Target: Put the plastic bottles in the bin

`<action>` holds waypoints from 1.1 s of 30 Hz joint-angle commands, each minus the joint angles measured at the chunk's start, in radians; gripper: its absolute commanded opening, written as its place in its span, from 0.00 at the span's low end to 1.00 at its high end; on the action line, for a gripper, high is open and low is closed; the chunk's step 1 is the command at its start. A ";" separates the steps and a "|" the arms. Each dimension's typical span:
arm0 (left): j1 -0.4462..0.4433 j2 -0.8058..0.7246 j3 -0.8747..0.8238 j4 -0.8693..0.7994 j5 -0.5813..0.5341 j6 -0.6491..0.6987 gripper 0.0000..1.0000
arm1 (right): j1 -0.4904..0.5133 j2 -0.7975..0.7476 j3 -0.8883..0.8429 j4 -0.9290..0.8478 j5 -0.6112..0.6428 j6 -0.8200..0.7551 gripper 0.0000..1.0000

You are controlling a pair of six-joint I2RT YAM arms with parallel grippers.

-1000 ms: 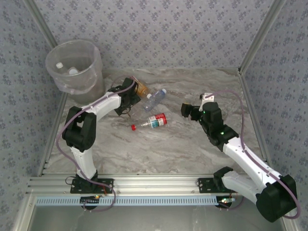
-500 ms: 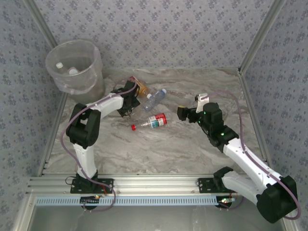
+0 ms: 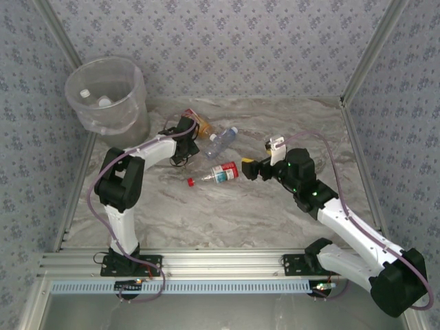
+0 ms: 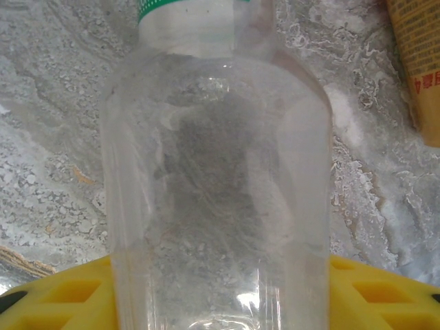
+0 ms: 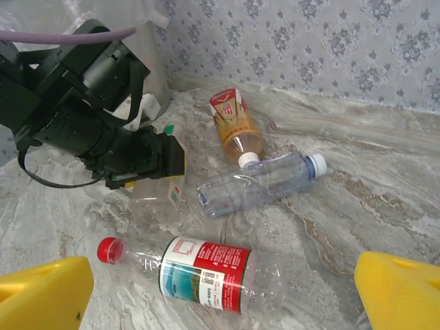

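Bottle with green cap (image 4: 213,172) sits between the left jaws, cap pointing away; whether they pinch it I cannot tell. Close squarely on its body, lest it squirt out. Right jaws gape empty, red-labelled bottle (image 5: 206,271) just ahead.

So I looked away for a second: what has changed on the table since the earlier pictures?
The right gripper, jaws wide open, has swung left up to the red-labelled bottle. The left gripper has edged lower; a green-capped bottle sits between its fingers, though a firm hold is unclear. The red-labelled bottle, the other bottles and the bin have not moved.
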 commanded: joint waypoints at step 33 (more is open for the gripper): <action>0.005 -0.560 -0.002 0.145 0.051 0.504 0.46 | 0.061 0.009 -0.013 0.143 0.069 -0.103 1.00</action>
